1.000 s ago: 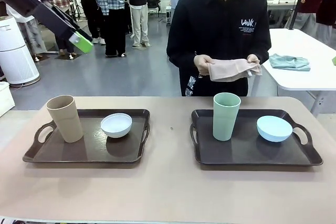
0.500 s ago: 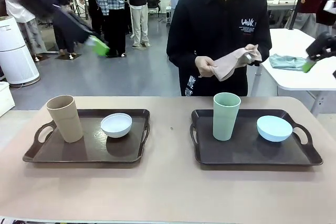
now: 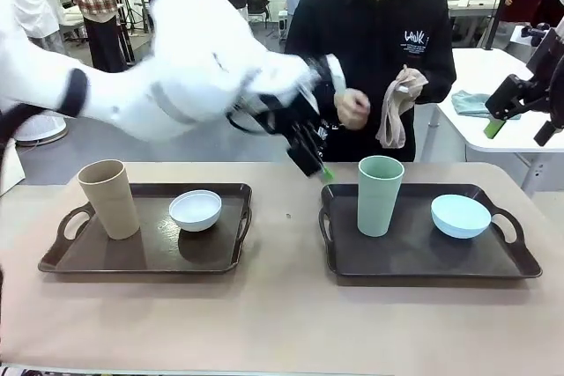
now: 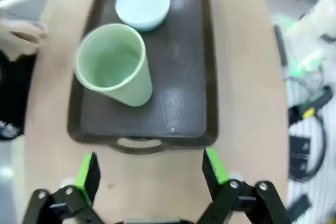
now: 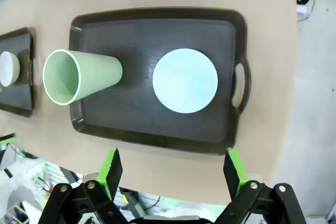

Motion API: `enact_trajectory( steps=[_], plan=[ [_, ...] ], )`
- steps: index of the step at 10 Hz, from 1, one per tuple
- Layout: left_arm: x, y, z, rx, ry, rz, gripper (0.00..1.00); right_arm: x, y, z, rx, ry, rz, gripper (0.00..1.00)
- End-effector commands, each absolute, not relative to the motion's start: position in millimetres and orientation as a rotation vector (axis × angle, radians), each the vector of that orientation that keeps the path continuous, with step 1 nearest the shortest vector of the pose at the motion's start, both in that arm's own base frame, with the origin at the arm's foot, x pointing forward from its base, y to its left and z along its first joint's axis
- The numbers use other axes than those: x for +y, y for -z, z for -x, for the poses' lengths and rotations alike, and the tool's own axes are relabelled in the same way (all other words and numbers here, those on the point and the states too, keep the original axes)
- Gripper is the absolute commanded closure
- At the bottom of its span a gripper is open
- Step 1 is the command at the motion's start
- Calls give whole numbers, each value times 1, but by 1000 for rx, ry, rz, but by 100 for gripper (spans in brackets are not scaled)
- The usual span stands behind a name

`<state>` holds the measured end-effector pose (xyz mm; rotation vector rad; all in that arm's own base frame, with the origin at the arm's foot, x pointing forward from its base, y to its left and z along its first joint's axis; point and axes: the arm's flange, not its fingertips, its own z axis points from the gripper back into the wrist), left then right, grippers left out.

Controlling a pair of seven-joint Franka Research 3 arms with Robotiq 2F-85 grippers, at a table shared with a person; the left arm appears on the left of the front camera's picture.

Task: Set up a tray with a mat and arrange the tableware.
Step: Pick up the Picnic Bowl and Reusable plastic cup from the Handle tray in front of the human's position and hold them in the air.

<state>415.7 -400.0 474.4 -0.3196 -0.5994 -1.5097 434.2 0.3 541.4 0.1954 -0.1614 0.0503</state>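
The person at the far side holds a pinkish cloth mat [image 3: 393, 116] hanging from one hand. The left tray [image 3: 141, 253] carries a tan cup [image 3: 108, 198] and a white bowl [image 3: 196, 210]. On the right tray [image 3: 414, 248] stand a pale green cup [image 3: 380, 195] and a light blue bowl [image 3: 460, 216]. My left gripper [image 3: 315, 165] hangs blurred over the table's far edge, between the trays. It is open [image 4: 150, 166] above the right tray's near handle, short of the green cup [image 4: 113, 64]. High at the right, my right gripper [image 3: 520, 122] is open [image 5: 172, 166], looking down on the blue bowl [image 5: 185, 80].
Bare tabletop [image 3: 282, 314] runs in front of both trays and in the gap between them. A white side table [image 3: 520, 94] with a folded teal cloth [image 3: 476, 103] stands at the far right. Several people stand in the background.
My left arm has swung from the upper left across to the middle, above the gap between the trays. The right gripper has come into view. The person has let the cloth hang from one hand.
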Motion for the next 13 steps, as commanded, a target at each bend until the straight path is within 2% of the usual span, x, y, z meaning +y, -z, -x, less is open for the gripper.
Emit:
enact_trajectory(
  steps=[1,2,6,8,10,11,12,13],
  plan=[
    [-403,-474,-433,-552,1489,310,0,8,-526,-436,-154,-22,-189,0],
    [-400,-474,-416,-599,1510,320,0,0,-541,-434,-161,-50,-195,0],
    [-408,-468,-422,-595,1522,298,0,-1,-538,-434,-158,-46,-197,0],
    [-384,-432,-468,-584,1531,707,0,13,-518,-449,-114,-82,-179,0],
    [-378,-396,-491,-563,1473,845,0,12,-504,-452,-100,-56,-163,0],
    [-379,-377,-499,-499,1564,803,0,8,-503,-454,-127,-5,-138,0],
    [-393,-413,-477,-618,1503,758,0,13,-507,-448,-91,-71,-195,0],
    [-393,-413,-477,-618,1503,758,0,13,-507,-448,-91,-71,-195,0]
  ],
)
